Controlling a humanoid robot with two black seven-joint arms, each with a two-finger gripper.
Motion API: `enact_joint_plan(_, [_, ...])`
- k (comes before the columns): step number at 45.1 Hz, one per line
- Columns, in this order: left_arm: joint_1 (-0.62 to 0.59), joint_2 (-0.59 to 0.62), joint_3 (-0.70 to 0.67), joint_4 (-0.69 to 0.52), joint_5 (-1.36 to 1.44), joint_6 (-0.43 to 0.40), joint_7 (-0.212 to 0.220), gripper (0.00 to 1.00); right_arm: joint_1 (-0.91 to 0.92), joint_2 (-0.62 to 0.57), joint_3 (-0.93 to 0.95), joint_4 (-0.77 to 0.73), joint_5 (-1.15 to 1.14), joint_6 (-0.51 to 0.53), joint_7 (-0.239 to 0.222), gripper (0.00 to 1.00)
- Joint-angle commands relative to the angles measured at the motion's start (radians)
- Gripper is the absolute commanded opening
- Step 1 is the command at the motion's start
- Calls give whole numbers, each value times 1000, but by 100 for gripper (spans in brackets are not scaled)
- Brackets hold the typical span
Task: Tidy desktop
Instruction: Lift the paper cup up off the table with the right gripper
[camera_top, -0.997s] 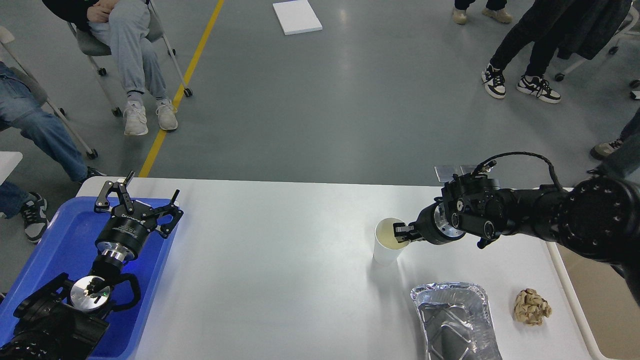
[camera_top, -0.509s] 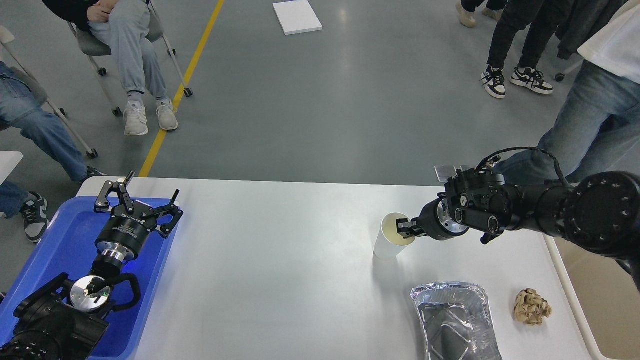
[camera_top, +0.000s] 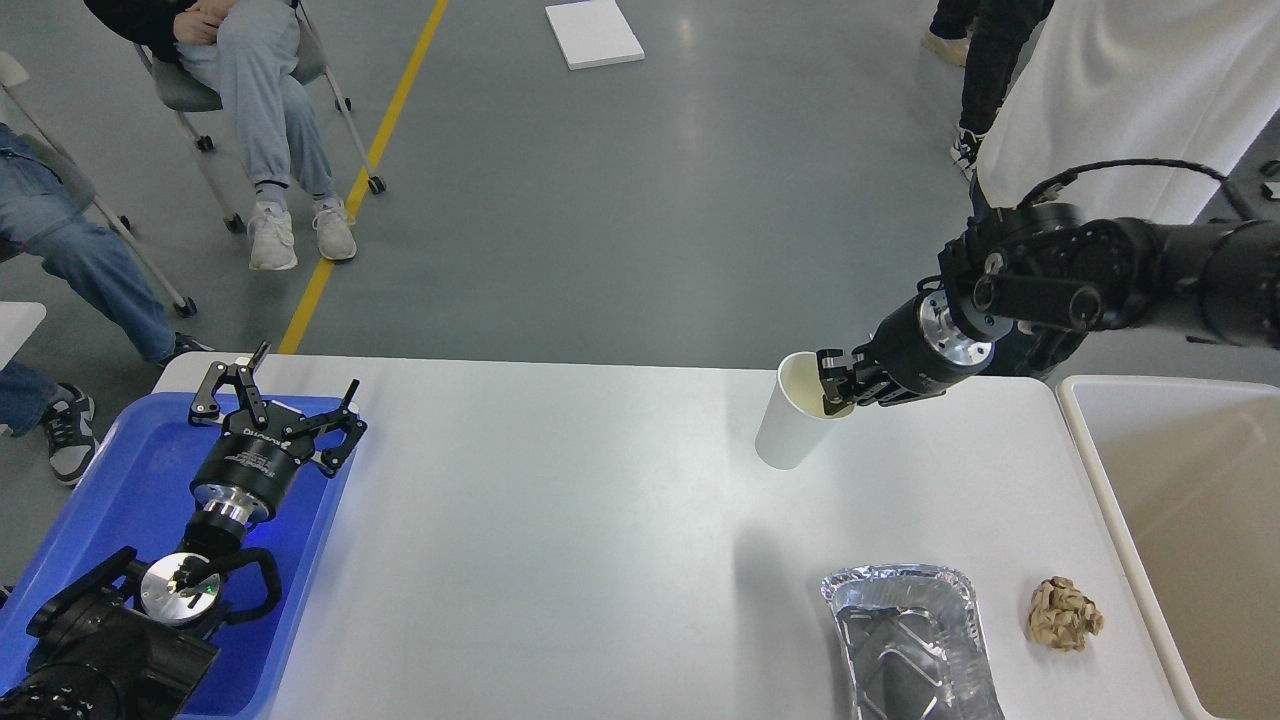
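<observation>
Gripping a white paper cup (camera_top: 793, 428) by its rim with the right gripper (camera_top: 838, 386), one finger inside the mouth and one outside, cup tilted with its open top leaning toward the arm and hanging clear above the desktop (camera_top: 560, 520). Casting a soft shadow on the white surface below and a little to the left. Spreading wide across the middle of the view, that desktop, with rounded corners. Resting near the front right edge: a crinkled foil tray (camera_top: 908, 640), and just beside it a crumpled brown paper ball (camera_top: 1065, 613), the two apart. Sitting against the right edge, a cream bin (camera_top: 1100, 480). Hovering over the blue tray (camera_top: 110, 490) at the left edge, the left gripper (camera_top: 275, 395), fingers splayed wide and holding nothing.
</observation>
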Motion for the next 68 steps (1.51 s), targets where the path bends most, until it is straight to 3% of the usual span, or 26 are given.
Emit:
enact_joint_plan(1, [0,0,0,0,0,0,0,100,190,-89,-9,104,54,170,2,0])
enact_joint_plan(20, [0,0,0,0,0,0,1,100,483,-103,-176,222,64,204,-4,0])
enact_joint_plan(36, [0,0,-2,0,0,0,1,100,677,-148,-170,282,2,206,-6,0])
enact_joint_plan(56, [0,0,0,0,0,0,1,100,695,-151,-175,288,8,222,-6,0])
enact_joint_plan(68, [0,0,0,0,0,0,0,100,665,-218,-172,280,14,219,-6,0])
